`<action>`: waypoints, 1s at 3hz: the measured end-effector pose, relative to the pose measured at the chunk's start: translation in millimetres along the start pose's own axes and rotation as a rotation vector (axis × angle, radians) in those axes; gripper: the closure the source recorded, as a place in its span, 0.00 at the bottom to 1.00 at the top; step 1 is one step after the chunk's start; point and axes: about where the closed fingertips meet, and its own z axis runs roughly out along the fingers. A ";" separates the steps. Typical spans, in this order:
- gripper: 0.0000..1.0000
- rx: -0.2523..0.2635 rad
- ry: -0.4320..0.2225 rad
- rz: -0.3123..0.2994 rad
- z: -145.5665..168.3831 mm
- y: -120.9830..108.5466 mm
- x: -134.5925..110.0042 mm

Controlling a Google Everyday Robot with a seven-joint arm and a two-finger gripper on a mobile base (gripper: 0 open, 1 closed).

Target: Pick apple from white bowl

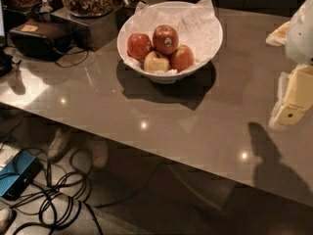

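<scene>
I see the white bowl (166, 77) standing toward the back of the worktop (146, 116). It is lined with crinkled paper (195, 18) and holds four apples, the topmost apple (165, 39) resting on the others. My claw (293, 104) hangs at the right edge, well apart from the bowl. I cannot tell whether it is open or closed.

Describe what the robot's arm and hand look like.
The hand sits at the right edge of the view: a blocky pale-yellow piece with whitish trim and a small dark dot near its lower end. Above it, the arm is a smooth, rounded white shell. No cables or lettering show on either.
</scene>
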 end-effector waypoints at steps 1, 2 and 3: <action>0.00 0.000 0.000 0.000 0.0 0.0 0.0; 0.00 0.022 0.011 0.001 -2.0 -7.0 -12.9; 0.00 0.021 0.045 -0.003 0.9 -17.5 -31.8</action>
